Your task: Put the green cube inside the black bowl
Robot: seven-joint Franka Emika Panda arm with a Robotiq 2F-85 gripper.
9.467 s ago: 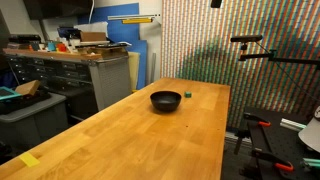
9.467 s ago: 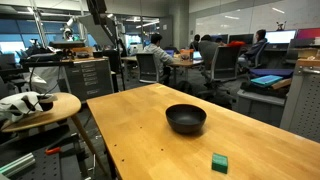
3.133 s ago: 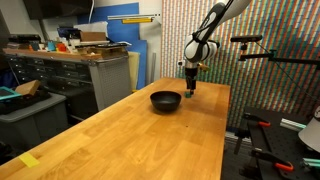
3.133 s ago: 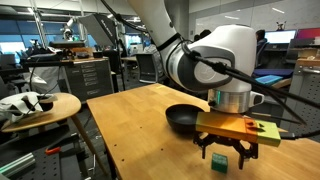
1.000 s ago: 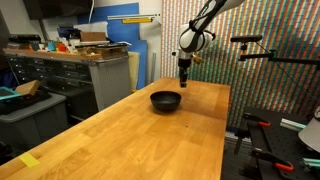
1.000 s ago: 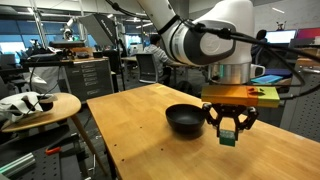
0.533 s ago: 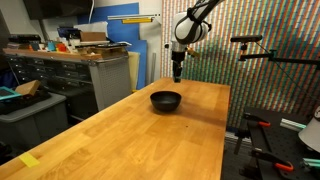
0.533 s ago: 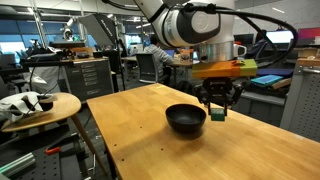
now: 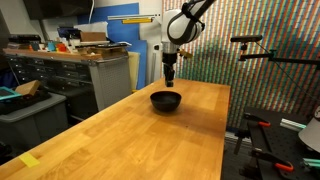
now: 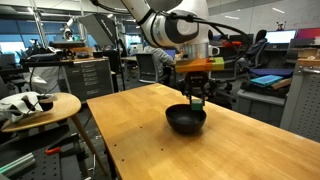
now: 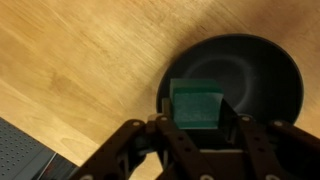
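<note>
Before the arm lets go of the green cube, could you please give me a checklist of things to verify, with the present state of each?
1. Grip: the green cube is clamped in the gripper: ok.
2. The cube is lifted off the table and above the rim of the black bowl: ok.
3. The bowl stands upright on the table in both exterior views: ok.
4. The part of the bowl's inside that shows in the wrist view holds nothing: ok.
5. Cube centred over the bowl: in the wrist view it hangs near one edge of the rim, not over the middle: not ok.
6. Whether the cube would clear the rim if dropped from here: cannot tell.
</note>
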